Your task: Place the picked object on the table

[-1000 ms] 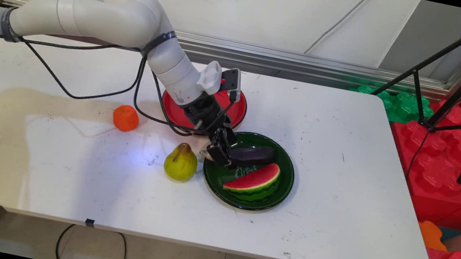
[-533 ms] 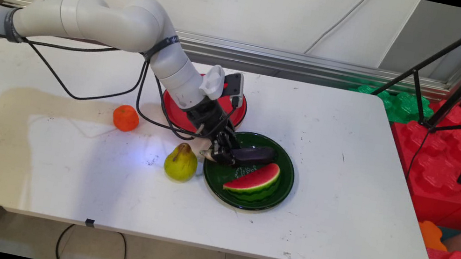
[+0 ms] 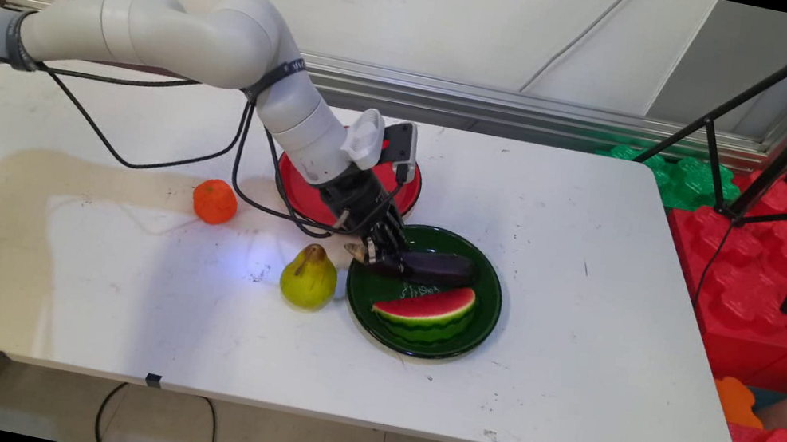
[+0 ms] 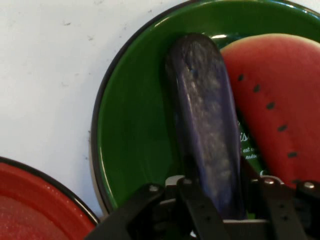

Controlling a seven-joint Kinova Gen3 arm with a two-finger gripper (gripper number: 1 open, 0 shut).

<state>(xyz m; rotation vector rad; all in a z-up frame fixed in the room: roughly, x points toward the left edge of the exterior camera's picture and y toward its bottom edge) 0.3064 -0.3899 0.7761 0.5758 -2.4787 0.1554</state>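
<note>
My black gripper (image 3: 385, 253) is shut on the stem end of a dark purple eggplant (image 3: 436, 267). The eggplant lies level over the back half of a green plate (image 3: 485, 320). A watermelon slice (image 3: 425, 310) rests on the same plate, just in front of the eggplant. In the hand view the eggplant (image 4: 205, 125) runs up from between the fingers of the gripper (image 4: 227, 200), with the watermelon slice (image 4: 280, 105) at its right and the green plate (image 4: 132, 135) under both.
A red plate (image 3: 404, 195) stands behind the gripper, partly hidden by the wrist; its rim shows in the hand view (image 4: 35, 205). A yellow-green pear (image 3: 308, 280) stands just left of the green plate. An orange (image 3: 215, 202) lies further left. Red and green foam blocks and a tripod stand off the table's right.
The gripper has closed in on the eggplant's stem end. The eggplant has swung from tilted to level, and the watermelon slice has shifted to lie flatter.
</note>
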